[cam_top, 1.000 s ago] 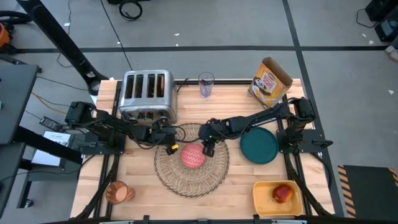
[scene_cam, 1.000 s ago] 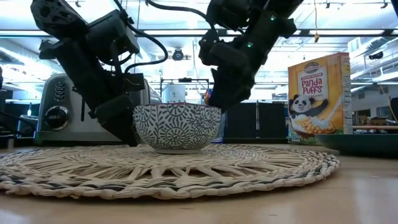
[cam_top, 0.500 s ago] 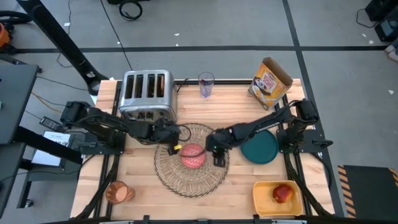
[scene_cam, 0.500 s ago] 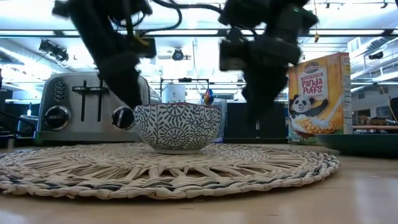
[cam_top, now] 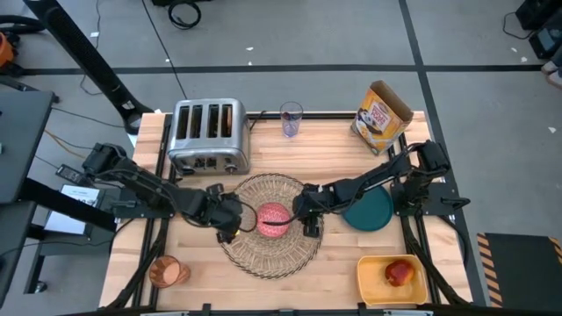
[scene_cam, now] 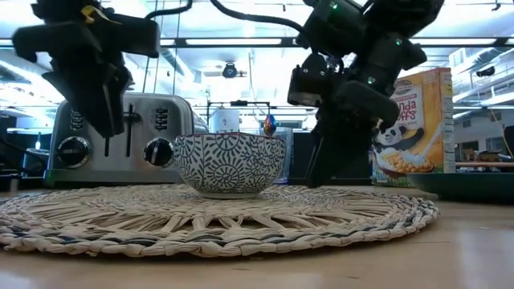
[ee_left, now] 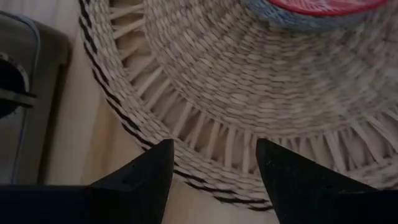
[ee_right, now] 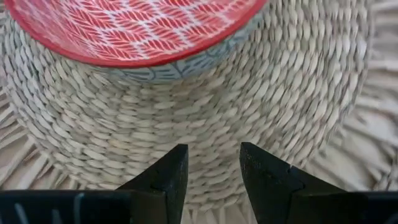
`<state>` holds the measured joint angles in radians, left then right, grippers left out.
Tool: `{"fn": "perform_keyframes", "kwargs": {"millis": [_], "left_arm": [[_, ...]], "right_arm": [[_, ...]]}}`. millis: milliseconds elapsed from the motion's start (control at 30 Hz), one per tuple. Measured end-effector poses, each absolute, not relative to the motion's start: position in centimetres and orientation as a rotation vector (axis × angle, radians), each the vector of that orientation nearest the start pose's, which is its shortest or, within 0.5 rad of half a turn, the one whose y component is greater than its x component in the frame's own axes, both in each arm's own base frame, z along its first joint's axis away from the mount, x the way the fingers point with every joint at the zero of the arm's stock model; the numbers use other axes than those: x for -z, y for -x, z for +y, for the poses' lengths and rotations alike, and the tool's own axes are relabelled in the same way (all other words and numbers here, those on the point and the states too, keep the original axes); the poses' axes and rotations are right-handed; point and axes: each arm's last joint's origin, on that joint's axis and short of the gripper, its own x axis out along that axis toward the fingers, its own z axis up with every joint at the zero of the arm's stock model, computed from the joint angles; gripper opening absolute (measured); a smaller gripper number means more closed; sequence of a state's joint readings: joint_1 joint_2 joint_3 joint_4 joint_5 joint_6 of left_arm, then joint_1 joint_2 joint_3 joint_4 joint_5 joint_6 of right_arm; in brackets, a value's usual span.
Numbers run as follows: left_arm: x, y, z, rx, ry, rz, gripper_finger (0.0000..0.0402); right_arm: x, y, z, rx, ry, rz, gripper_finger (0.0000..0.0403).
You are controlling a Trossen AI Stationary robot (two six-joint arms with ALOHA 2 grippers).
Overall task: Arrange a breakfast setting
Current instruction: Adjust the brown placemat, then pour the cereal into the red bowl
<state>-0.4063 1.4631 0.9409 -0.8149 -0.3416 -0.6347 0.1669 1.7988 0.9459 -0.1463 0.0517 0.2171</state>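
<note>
I have the worktop (cam_top: 189, 263) below me, and the woven placemat (cam_top: 268, 254) sits mid-worktop with the pink bowl (cam_top: 274, 219) resting at its centre. My left tool (cam_top: 226, 221) hangs just left of the bowl, fingers apart and empty, over the mat's rim. My right tool (cam_top: 309, 219) hangs just right of the bowl, fingers partly apart, holding nothing, above the weave. The teal plate (cam_top: 371, 212) lies just beyond the right tool's far side, partly under that arm. The apple (cam_top: 399, 273) sits in the yellow tub (cam_top: 373, 279), well away toward the near right corner, and the amber cup (cam_top: 166, 271) stands well off the left tool at the near left corner.

The bowl looks placed, so I judge the step now is clearing out: lift both tools straight up before swinging, so no finger clips the bowl or drags the mat.

Against a second ago, both tools have drawn back outward from the bowl's sides, the left one furthest; the bowl has stayed put.
</note>
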Motion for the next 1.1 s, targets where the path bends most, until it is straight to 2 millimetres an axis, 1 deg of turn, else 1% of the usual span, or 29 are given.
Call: {"fn": "perform_keyframes", "kwargs": {"millis": [167,300,500,633,733,833,867,967,1033,1100], "left_arm": [[-20.3,-23.6,-10.0,-0.341,0.1,1.175,0.0235],[-20.3,-23.4,-10.4,-0.351,0.124,1.17,0.0235],[-20.3,-23.1,-11.0,-0.351,0.138,1.167,0.0235],[-20.3,-23.1,-11.0,-0.358,0.143,1.162,0.0235],[-20.3,-23.1,-11.0,-0.36,0.141,1.155,0.0235],[-20.4,-23.2,-11.0,-0.355,0.138,1.151,0.0235],[-20.5,-23.2,-11.0,-0.352,0.139,1.148,0.0235],[-20.8,-23.6,-11.1,-0.336,0.128,1.127,0.0235],[-21.2,-24.1,-11.0,-0.323,0.124,1.099,0.0235],[-21.7,-24.8,-10.8,-0.298,0.122,1.057,0.0235]], "right_arm": [[-12.4,-32.8,3.7,0.038,-0.107,1.033,0.0153],[-12.2,-32.4,2.7,0.127,-0.106,1.064,0.0153],[-12.9,-31.5,1.4,0.225,-0.086,1.106,0.0153],[-13.9,-31.1,1.0,0.231,-0.078,1.09,0.0154],[-15.6,-30.8,1.0,0.229,-0.077,1.043,0.0154],[-17.8,-29.6,0.9,0.261,-0.088,1.032,0.0154],[-18.8,-29.1,0.8,0.278,-0.091,1.027,0.0154],[-23.0,-27.9,0.5,0.354,-0.07,0.964,0.0154],[-26.0,-27.0,0.2,0.427,-0.043,0.892,0.0154],[-28.8,-26.0,-0.6,0.536,-0.044,0.8,0.0154]]}}
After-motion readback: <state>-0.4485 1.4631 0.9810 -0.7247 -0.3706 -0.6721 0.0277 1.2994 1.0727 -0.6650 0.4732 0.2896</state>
